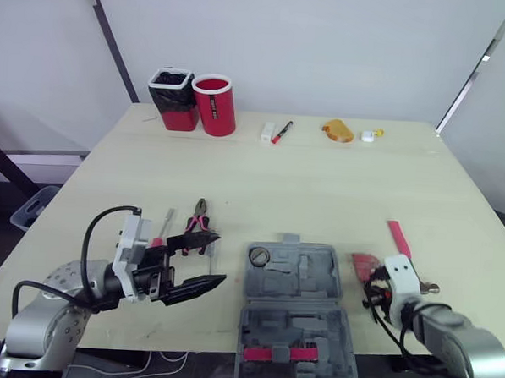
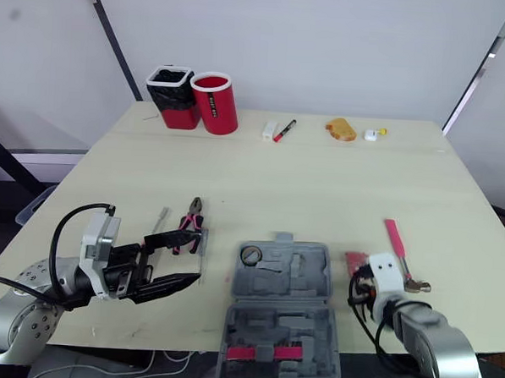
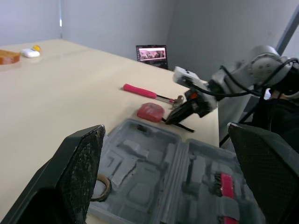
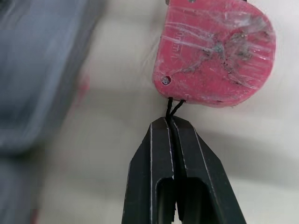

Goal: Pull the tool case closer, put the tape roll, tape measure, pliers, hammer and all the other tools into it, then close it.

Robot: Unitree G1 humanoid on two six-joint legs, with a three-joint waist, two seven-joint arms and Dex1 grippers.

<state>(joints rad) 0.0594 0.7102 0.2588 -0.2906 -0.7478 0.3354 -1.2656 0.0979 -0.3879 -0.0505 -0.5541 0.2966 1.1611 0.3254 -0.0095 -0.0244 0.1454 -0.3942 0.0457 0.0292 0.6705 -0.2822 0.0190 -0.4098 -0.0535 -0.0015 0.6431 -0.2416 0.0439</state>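
pinching tape measure [image 4: 215, 51] cord [image 4: 172, 106]: right pincer [image 4: 170, 122]

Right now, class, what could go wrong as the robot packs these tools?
The right claw pinches only the thin cord of the red tape measure, so it may swing or slip when lifted. The open tool case seems to overhang the table's near edge; a bump might tip it off.

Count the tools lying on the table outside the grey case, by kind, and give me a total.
pliers: 1
thin metal tool beside the pliers: 1
tape measure: 1
hammer: 1
screwdriver: 1
Total: 5
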